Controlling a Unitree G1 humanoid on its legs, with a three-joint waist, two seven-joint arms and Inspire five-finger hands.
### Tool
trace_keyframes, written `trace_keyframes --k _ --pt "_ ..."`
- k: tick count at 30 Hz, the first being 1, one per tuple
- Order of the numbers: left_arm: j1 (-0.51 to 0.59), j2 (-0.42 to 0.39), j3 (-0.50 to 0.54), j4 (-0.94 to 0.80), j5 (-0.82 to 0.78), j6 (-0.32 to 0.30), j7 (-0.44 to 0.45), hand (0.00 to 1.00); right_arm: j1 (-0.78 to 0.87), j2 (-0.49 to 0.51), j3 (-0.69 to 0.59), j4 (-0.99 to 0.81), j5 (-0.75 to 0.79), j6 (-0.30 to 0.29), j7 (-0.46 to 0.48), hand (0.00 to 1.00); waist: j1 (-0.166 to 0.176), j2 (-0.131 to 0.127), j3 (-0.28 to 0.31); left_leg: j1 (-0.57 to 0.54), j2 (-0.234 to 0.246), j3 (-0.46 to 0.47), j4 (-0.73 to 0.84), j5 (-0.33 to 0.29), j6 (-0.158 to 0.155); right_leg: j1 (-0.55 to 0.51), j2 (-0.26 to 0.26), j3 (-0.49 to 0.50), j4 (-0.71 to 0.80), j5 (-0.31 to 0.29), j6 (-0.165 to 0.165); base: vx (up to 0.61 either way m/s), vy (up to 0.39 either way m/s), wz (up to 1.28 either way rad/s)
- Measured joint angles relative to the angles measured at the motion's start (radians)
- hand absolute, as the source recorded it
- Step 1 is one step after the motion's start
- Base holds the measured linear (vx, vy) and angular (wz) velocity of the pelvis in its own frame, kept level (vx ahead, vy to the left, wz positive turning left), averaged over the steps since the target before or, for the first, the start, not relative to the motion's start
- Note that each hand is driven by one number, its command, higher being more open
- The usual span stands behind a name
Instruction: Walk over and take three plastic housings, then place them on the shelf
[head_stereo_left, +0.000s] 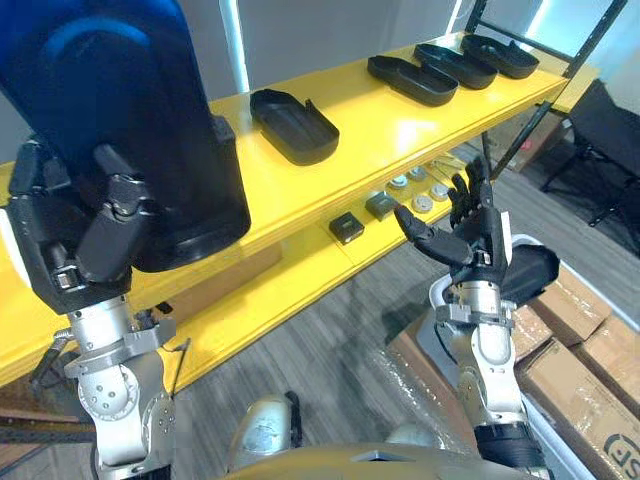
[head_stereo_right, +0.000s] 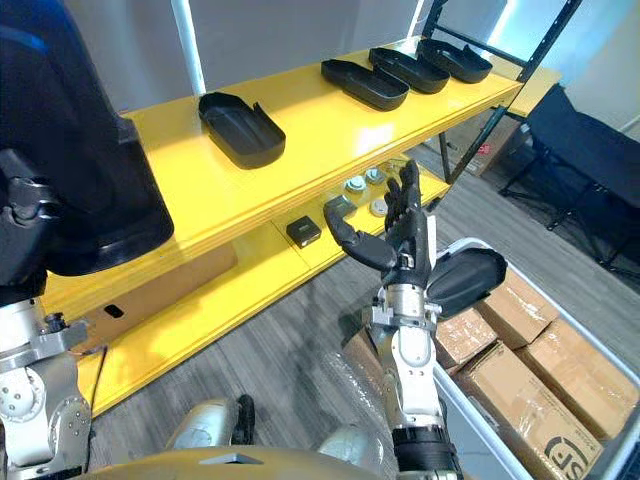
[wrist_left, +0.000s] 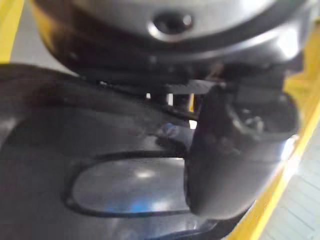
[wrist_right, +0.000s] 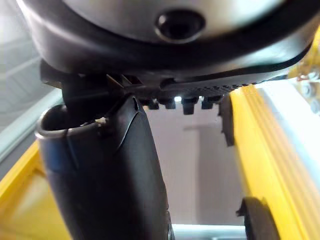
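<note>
My left hand (head_stereo_left: 100, 225) is shut on a big dark plastic housing (head_stereo_left: 130, 110) and holds it up against the front of the yellow shelf's top board (head_stereo_left: 400, 130) at its left end. In the left wrist view the thumb (wrist_left: 235, 155) presses on the housing's glossy wall (wrist_left: 100, 150). One housing (head_stereo_left: 293, 125) lies on the top board, and three more (head_stereo_left: 455, 65) lie in a row at its far end. My right hand (head_stereo_left: 470, 235) stands open and empty, fingers straight up, in front of the lower board.
Small black blocks (head_stereo_left: 347, 228) and round parts (head_stereo_left: 423, 203) lie on the lower board. To the right stands a white bin (head_stereo_right: 560, 330) with cardboard boxes and another dark housing (head_stereo_right: 465, 280) on top. A black frame post (head_stereo_left: 540, 105) rises at the shelf's far end.
</note>
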Motion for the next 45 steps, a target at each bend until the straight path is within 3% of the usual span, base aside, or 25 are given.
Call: trace_keyframes --k 1,4,5,7,8,9,10,11,12,14,18,25,27,29,31,34,37,41,45 --pt "-0.038 0.013 -0.006 0.031 -0.001 0.002 0.020 0.00 -0.035 -0.006 -0.003 -0.013 -0.001 -0.021 -0.009 1.00 -0.003 0.008 -0.001 0.023 -0.001 -0.024 -0.042 0.016 -0.012 -0.017 0.080 0.051 -0.178 -0.012 0.016 0.12 0.069 0.34" --pt "-0.103 0.043 -0.029 0.095 0.001 0.007 0.056 0.00 -0.058 -0.016 -0.016 -0.078 -0.033 -0.049 -0.040 1.00 -0.029 0.009 -0.005 0.040 -0.027 -0.097 -0.074 0.026 -0.020 -0.024 0.146 0.183 -0.318 0.024 0.076 0.19 0.003 0.95" --pt "-0.120 0.046 -0.034 0.114 0.000 0.021 0.066 0.00 -0.058 -0.028 -0.034 -0.116 -0.040 -0.067 -0.039 1.00 -0.036 -0.002 -0.013 0.054 -0.043 -0.137 -0.090 0.031 -0.026 -0.007 0.149 0.188 -0.357 0.033 0.090 0.23 -0.160 1.23" --pt "-0.120 0.043 -0.033 0.125 0.000 0.029 0.067 0.00 -0.067 -0.064 -0.078 -0.149 -0.025 -0.111 -0.007 1.00 -0.035 -0.006 -0.030 0.054 -0.058 -0.197 -0.091 0.032 -0.032 0.046 0.154 0.120 -0.455 0.039 0.084 0.26 -0.247 1.13" --pt "-0.121 0.043 -0.028 0.125 -0.001 0.042 0.066 0.00 -0.096 -0.093 -0.109 -0.150 -0.019 -0.133 0.010 1.00 -0.028 -0.021 -0.043 0.036 -0.068 -0.211 -0.057 0.016 -0.060 0.106 0.169 0.058 -0.534 0.111 0.067 0.18 -0.211 0.90" --pt "-0.123 0.025 -0.031 0.134 -0.001 0.045 0.064 0.00 -0.107 -0.109 -0.124 -0.146 -0.017 -0.138 0.017 1.00 -0.030 -0.002 -0.044 0.020 -0.051 -0.194 -0.027 0.007 -0.076 0.133 0.178 0.020 -0.553 0.114 0.073 0.19 -0.239 1.21" --pt "-0.121 0.001 -0.050 0.138 -0.001 0.068 0.057 0.00 -0.110 -0.128 -0.148 -0.144 -0.013 -0.139 0.024 1.00 -0.033 0.025 -0.053 -0.005 -0.003 -0.100 0.000 0.001 -0.104 0.176 0.201 -0.037 -0.588 0.125 0.061 0.10 -0.135 1.09" --pt "-0.118 -0.009 -0.070 0.139 0.000 0.072 0.049 0.00 -0.109 -0.131 -0.158 -0.143 0.003 -0.138 0.024 1.00 -0.037 0.037 -0.058 -0.001 0.030 -0.013 -0.006 -0.002 -0.105 0.208 0.214 -0.071 -0.609 0.122 0.055 0.15 -0.205 1.15" --pt "-0.110 -0.016 -0.096 0.139 0.000 0.072 0.035 0.00 -0.109 -0.129 -0.169 -0.143 0.010 -0.138 0.024 1.00 -0.036 0.051 -0.063 0.017 0.056 0.067 -0.039 0.012 -0.081 0.235 0.226 -0.103 -0.621 0.120 0.052 0.13 -0.151 0.74" --pt "-0.104 -0.017 -0.133 0.139 0.000 0.072 0.014 0.00 -0.096 -0.128 -0.170 -0.143 0.009 -0.138 0.024 1.00 -0.036 0.058 -0.067 0.069 0.044 0.083 -0.118 0.046 -0.046 0.266 0.231 -0.119 -0.632 0.118 0.049 0.13 -0.114 0.42" --pt "-0.104 -0.017 -0.180 0.136 0.002 0.078 0.001 0.00 -0.085 -0.108 -0.169 -0.143 0.013 -0.138 0.057 1.00 -0.053 0.057 -0.069 0.117 0.018 0.065 -0.233 0.103 -0.043 0.284 0.229 -0.141 -0.650 0.118 0.049 0.09 -0.049 0.17" --pt "-0.088 -0.017 -0.181 0.127 0.000 0.143 -0.056 0.00 -0.044 -0.065 -0.166 -0.143 0.067 -0.133 0.102 1.00 -0.051 0.056 -0.071 0.179 0.006 0.045 -0.356 0.168 -0.051 0.311 0.238 -0.150 -0.664 0.115 0.044 -0.01 -0.021 0.11" --pt "-0.057 -0.017 -0.181 0.111 0.002 0.162 -0.064 0.00 -0.035 -0.046 -0.154 -0.143 0.102 -0.117 0.123 1.00 -0.052 0.055 -0.072 0.176 0.005 0.045 -0.351 0.170 -0.053 0.310 0.237 -0.148 -0.664 0.112 0.038 -0.06 0.009 0.07" --pt "-0.045 -0.016 -0.180 0.107 0.046 0.198 -0.067 0.00 -0.010 -0.041 -0.140 -0.142 0.130 -0.083 0.140 1.00 -0.052 0.052 -0.067 0.060 0.023 0.027 -0.143 0.101 -0.057 0.301 0.238 -0.146 -0.667 0.107 0.032 -0.09 0.046 0.17" --pt "-0.044 -0.010 -0.175 0.115 0.048 0.225 -0.063 0.00 -0.013 -0.046 -0.121 -0.114 0.139 -0.064 0.166 1.00 -0.044 0.055 -0.058 0.011 0.042 0.026 -0.036 0.081 -0.070 0.301 0.243 -0.129 -0.668 0.107 0.031 -0.15 0.075 -0.08" --pt "-0.054 0.006 -0.144 0.125 0.085 0.234 -0.045 0.00 -0.013 -0.047 -0.094 -0.103 0.137 -0.058 0.195 1.00 -0.049 0.059 -0.058 0.046 0.041 0.045 -0.121 0.060 -0.052 0.279 0.242 -0.099 -0.661 0.092 0.037 -0.14 0.056 -0.22" --pt "-0.065 0.043 -0.139 0.144 0.074 0.270 -0.045 0.00 -0.011 -0.048 -0.093 -0.106 0.138 -0.057 0.196 1.00 -0.083 0.059 -0.059 0.122 0.018 0.153 -0.272 0.131 -0.051 0.262 0.198 -0.084 -0.633 0.090 0.038 -0.16 0.100 -0.06" --pt "-0.154 0.072 -0.163 0.174 -0.014 0.356 -0.073 0.00 0.042 -0.041 -0.092 -0.117 0.195 -0.055 0.192 1.00 -0.106 0.067 -0.064 0.149 -0.015 0.186 -0.376 0.187 -0.034 0.231 0.180 -0.054 -0.623 0.093 0.042 -0.06 0.127 0.01" --pt "-0.283 0.082 -0.205 0.315 -0.094 0.389 -0.037 0.00 0.061 -0.040 -0.038 -0.117 0.194 -0.034 0.192 1.00 -0.113 0.072 -0.066 0.153 -0.025 0.213 -0.436 0.219 -0.037 0.196 0.183 -0.026 -0.627 0.105 0.057 -0.01 0.087 -0.12"
